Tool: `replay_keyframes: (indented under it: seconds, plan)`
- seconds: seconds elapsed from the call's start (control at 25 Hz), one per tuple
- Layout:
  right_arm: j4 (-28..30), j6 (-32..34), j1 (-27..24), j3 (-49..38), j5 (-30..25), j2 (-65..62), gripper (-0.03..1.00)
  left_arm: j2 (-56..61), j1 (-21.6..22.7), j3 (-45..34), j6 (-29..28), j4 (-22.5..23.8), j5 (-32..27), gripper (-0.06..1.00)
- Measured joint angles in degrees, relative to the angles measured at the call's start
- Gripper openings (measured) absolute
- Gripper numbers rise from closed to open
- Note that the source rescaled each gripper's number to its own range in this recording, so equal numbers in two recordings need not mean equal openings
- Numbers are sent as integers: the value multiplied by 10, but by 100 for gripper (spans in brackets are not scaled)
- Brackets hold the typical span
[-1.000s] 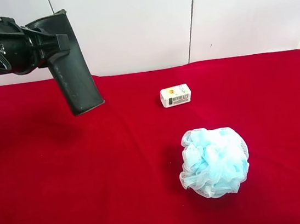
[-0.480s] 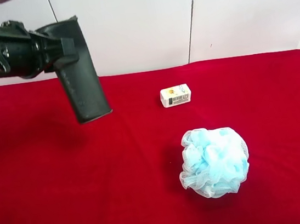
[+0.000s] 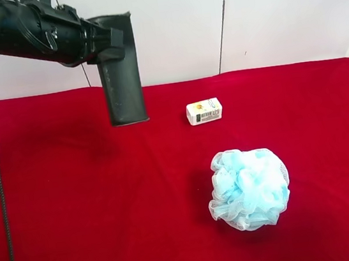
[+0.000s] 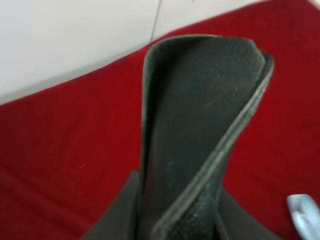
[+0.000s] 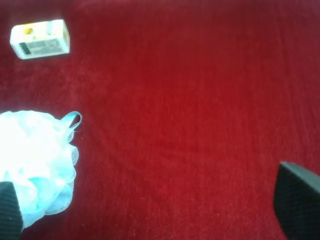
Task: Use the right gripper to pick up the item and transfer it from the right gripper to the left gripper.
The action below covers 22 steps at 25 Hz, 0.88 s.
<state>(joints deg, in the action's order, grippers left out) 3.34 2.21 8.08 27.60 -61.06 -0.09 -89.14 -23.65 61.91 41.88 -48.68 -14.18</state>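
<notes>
The item (image 3: 123, 79), a flat dark folded case, hangs nearly upright above the red cloth left of centre. The all-black left gripper (image 3: 108, 39) is shut on its top end. In the left wrist view the item (image 4: 200, 115) stands in the middle of the frame, clamped between the left gripper's (image 4: 180, 220) fingers (image 4: 125, 210). The right gripper (image 5: 152, 220) shows only in the right wrist view. It is open and empty over bare red cloth, with its black fingertips (image 5: 297, 205) far apart. It is out of the exterior high view.
A light-blue mesh bath puff (image 3: 248, 188) lies right of centre and also shows in the right wrist view (image 5: 32, 160). A small white printed box (image 3: 204, 111) lies behind it, seen too in the right wrist view (image 5: 40, 39). A black cable (image 3: 0, 192) hangs at the left edge.
The left arm has moved to the right in the exterior high view with the item in its grip. The item has swung from tilted to nearly upright.
</notes>
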Motion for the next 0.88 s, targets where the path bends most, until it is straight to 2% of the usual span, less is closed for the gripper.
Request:
replay_keyframes:
  seconds: [0.32, 0.52, 0.72, 0.88]
  plan:
    - [0, 0, -3, 0, 0, 0, 100, -73, 126, 7, 0, 14, -36, 2]
    - [0, 0, -3, 0, 0, 0, 100, -115, 186, 7, 0, 16, -45, 2]
    - [0, 0, -3, 0, 0, 0, 100, -172, 218, 16, 0, 19, -45, 2]
    - [0, 0, -3, 0, 0, 0, 100, -212, 225, 48, -1, 30, -50, 1]
